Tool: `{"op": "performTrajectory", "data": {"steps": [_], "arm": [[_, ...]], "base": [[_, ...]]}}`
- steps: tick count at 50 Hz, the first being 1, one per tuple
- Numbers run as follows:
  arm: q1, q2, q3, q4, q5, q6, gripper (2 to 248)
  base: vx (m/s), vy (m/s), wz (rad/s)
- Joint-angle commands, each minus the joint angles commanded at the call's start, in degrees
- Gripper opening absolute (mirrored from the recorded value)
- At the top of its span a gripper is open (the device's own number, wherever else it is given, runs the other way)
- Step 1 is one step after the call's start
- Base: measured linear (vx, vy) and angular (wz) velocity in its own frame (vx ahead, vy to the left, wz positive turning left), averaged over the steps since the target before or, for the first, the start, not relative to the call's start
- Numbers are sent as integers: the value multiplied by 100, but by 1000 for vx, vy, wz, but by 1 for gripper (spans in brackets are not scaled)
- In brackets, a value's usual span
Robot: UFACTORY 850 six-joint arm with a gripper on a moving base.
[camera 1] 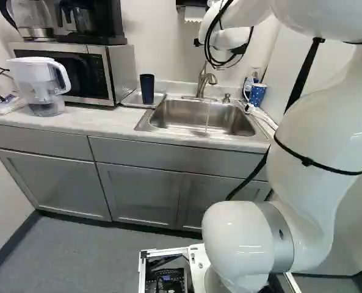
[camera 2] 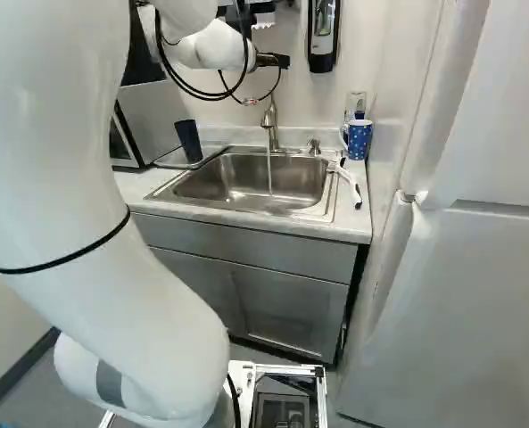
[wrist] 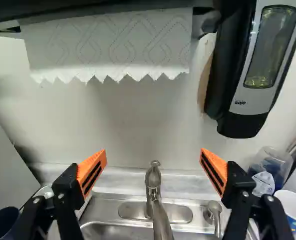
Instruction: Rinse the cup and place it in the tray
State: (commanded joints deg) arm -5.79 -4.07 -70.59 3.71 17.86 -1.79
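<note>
On tray (camera 1: 129, 100) beside steel sink (camera 2: 202, 184), smooth tapered cup (camera 1: 147, 89), end effector (camera 2: 274, 61) released overhead

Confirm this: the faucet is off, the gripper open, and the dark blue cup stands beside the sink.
The faucet is not off: the right base view shows water running from it into the sink. The gripper is open and the dark blue cup stands beside the sink.

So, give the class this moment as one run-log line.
jaws: open, empty | water: running into sink | dark cup: standing in tray
</note>
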Motion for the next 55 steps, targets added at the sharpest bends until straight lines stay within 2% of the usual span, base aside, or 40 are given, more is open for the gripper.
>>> {"op": "performTrajectory", "data": {"steps": [25,45,55], "arm": [[185,-689,-731,0,-59,0,247],[318,-1125,-1213,0,-399,0,247],[324,-1161,-1254,0,-595,0,247]], "base": [[0,0,0],[0,0,0],[0,0,0]]}}
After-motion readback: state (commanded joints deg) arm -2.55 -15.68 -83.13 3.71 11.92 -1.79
